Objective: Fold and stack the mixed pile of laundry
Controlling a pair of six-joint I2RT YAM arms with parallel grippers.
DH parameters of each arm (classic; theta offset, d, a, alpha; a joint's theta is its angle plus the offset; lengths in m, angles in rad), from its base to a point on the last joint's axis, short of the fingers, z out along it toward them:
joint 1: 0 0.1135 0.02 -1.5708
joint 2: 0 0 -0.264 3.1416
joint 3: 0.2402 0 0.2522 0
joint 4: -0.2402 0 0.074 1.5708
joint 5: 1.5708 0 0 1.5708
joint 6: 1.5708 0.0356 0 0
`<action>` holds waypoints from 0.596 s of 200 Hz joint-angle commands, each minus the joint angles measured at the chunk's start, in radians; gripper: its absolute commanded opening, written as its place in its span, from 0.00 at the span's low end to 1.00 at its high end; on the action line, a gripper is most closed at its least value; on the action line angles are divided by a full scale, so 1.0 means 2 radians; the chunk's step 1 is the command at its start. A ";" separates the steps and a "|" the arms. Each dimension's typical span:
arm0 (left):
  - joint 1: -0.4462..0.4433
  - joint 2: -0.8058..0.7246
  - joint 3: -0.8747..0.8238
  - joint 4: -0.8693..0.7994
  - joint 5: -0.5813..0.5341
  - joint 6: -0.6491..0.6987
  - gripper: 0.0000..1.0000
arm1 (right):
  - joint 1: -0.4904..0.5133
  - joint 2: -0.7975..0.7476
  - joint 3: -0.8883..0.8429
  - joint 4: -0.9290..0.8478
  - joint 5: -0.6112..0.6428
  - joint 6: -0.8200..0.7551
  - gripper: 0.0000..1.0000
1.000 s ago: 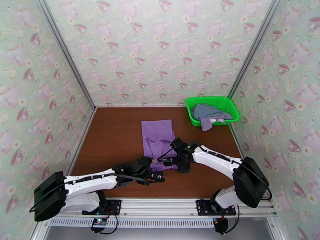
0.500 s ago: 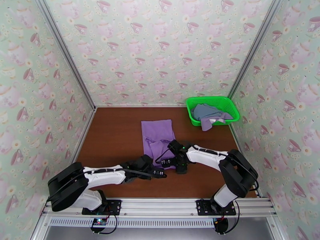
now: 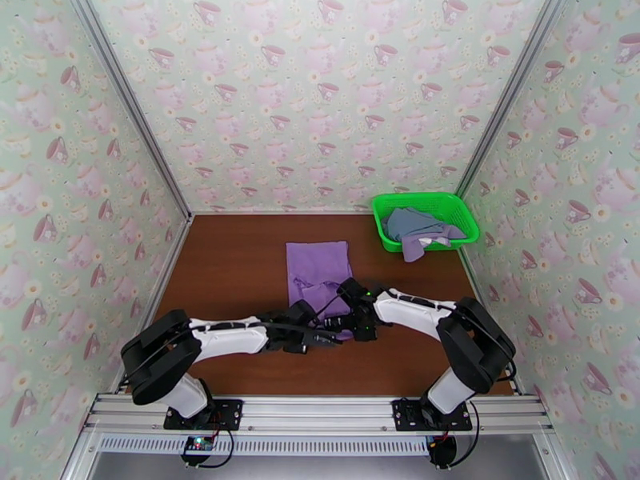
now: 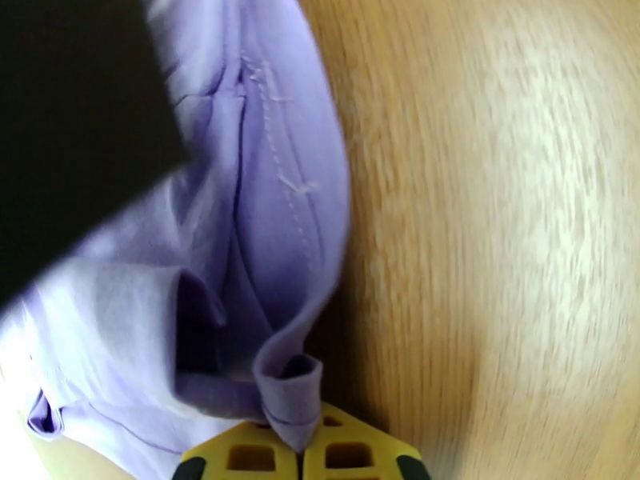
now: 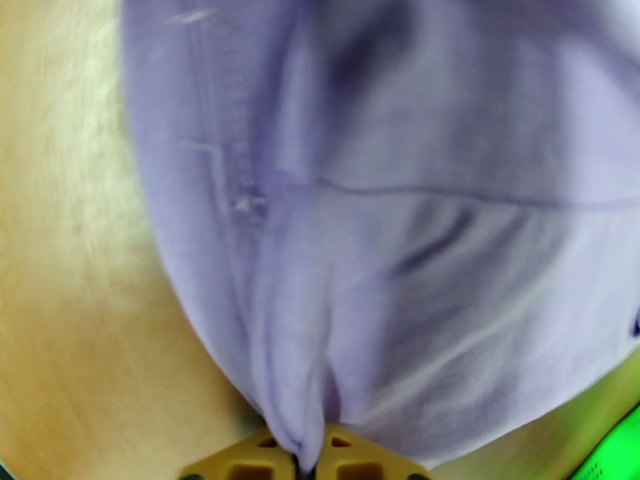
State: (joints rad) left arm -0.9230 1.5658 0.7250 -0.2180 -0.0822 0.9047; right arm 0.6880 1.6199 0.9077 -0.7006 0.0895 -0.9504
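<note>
Across the floor of the booth, the table (image 3: 224, 266): you see brown wood, walled on three sides by teacup wallpaper.
Purple shirt (image 3: 318, 266): it lies at the middle of the table. Its far part is spread flat, and its near edge is gathered into folds where your two arms meet.
Green basket (image 3: 460, 214): it sits in the far right corner, well apart from the shirt.
Blue-grey garment (image 3: 408, 222): it is heaped inside the basket.
Lavender-grey garment (image 3: 416, 248): it is partly in the basket. One end hangs over the near rim onto the table.
Left gripper (image 4: 302, 450): it is at the shirt's near edge, just beside your other gripper. Its wrist view shows the yellow fingers pressed together with a rolled corner of purple hem pinched between them.
Right gripper (image 5: 308, 462): it is at the same near edge, on the right side. Its wrist view shows the fingers closed tight on a pleat of purple cloth that fans out above them.
</note>
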 commanded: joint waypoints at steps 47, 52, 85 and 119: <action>0.013 -0.140 0.010 -0.107 -0.040 -0.012 0.00 | -0.030 -0.098 0.023 0.042 -0.028 0.030 0.00; 0.016 -0.145 0.013 -0.108 -0.039 -0.011 0.00 | -0.032 -0.101 0.026 0.045 -0.031 0.035 0.00; 0.057 -0.146 0.043 -0.109 -0.018 0.001 0.00 | -0.046 -0.102 0.054 0.075 -0.025 0.062 0.00; 0.119 -0.110 0.091 -0.097 0.018 0.020 0.00 | -0.060 -0.075 0.098 0.106 -0.015 0.089 0.00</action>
State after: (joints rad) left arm -0.7563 1.2976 0.8394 -0.3969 -0.0998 0.9142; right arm 0.5926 1.4345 1.0290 -0.5556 0.0368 -0.8402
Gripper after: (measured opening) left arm 0.053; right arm 0.055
